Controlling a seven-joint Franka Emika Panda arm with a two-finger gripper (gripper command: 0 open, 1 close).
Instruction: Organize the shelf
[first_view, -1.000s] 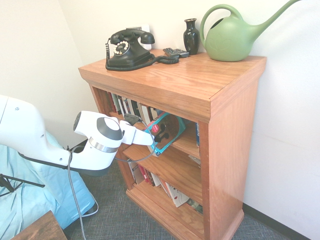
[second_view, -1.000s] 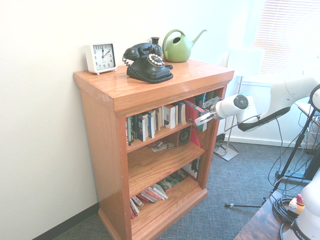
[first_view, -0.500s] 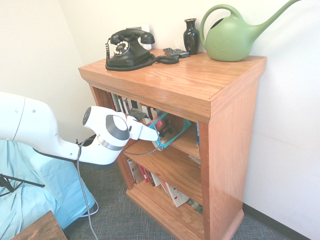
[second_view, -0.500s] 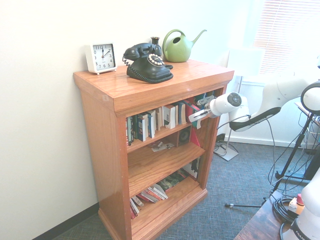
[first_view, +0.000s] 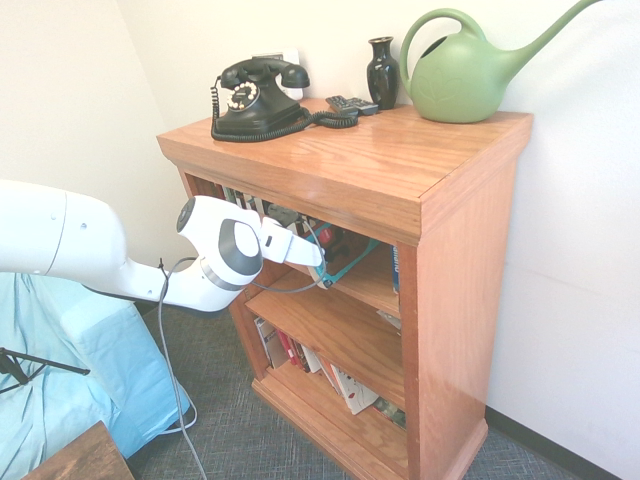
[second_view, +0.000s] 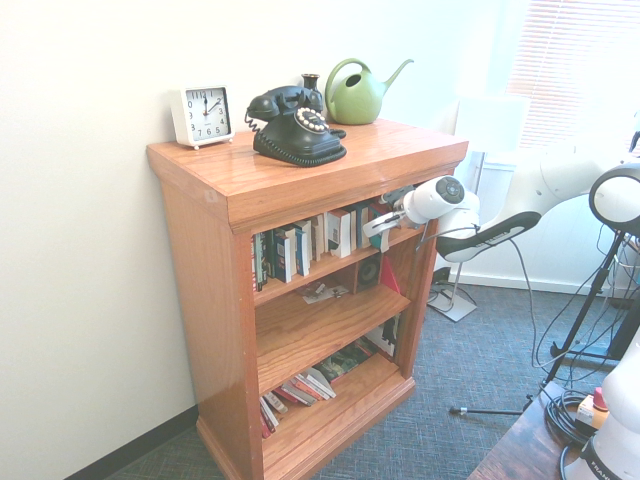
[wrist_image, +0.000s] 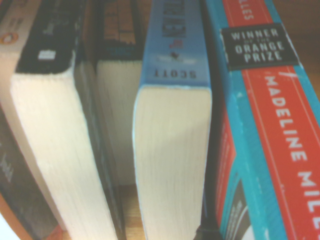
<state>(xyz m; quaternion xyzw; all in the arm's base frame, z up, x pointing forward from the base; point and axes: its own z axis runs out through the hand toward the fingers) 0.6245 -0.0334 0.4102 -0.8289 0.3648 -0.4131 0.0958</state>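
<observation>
- The shelf stands with its back near the wall, and its books are in the upper and bottom tiers.
- The hand is at the front opening of the shelf's upper tier, clenched on the turquoise-and-red book, which is tilted there.
- In the wrist view, the blue book is just beside this held book, and the black-spined book comes further along the row.
- To the left of the hand, the row of upright books stands close in the upper tier of the shelf and limits the room on that side.
- At the right end of the same tier, another blue-spined book is near the side panel; between it and the held book, some wood of the tier is visible.
- The thick top of the shelf overhangs this opening, so its front edge is just above the hand.
- The middle tier shows a wide stretch of wood at its front; behind are loose papers and a dark box.
- In the bottom tier, small books lean, with wood in front of them.
- On top of the shelf, from left to right, are the white clock, the black telephone, the remotes, the dark vase and the green watering can.
</observation>
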